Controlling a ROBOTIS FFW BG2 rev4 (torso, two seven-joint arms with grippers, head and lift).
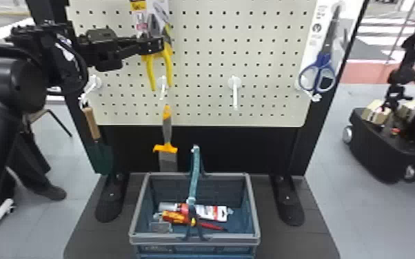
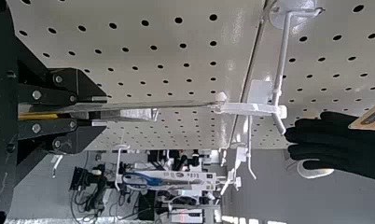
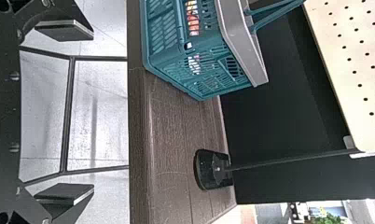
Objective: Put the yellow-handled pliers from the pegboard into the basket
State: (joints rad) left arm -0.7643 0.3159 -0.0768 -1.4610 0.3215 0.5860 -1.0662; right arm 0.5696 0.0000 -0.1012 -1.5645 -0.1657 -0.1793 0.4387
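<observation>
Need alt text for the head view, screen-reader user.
The robot's left claw grips yellow-handled pliers at a pegboard. Blue-handled scissors hang at the board's right edge; a trowel and a scraper hang lower left. Below, a basket with red and orange items stands on a dark base.

Yellow-handled pliers (image 1: 169,69), handles down, seemingly carded, gripped before pale pegboard (image 1: 269,98), teal basket (image 1: 232,238) below, partly filled

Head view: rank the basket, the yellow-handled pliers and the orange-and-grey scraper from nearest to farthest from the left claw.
1. Yellow-handled pliers: in the left claw.
2. Orange-and-grey scraper: below the claw.
3. Basket: lowest, on the base.
</observation>
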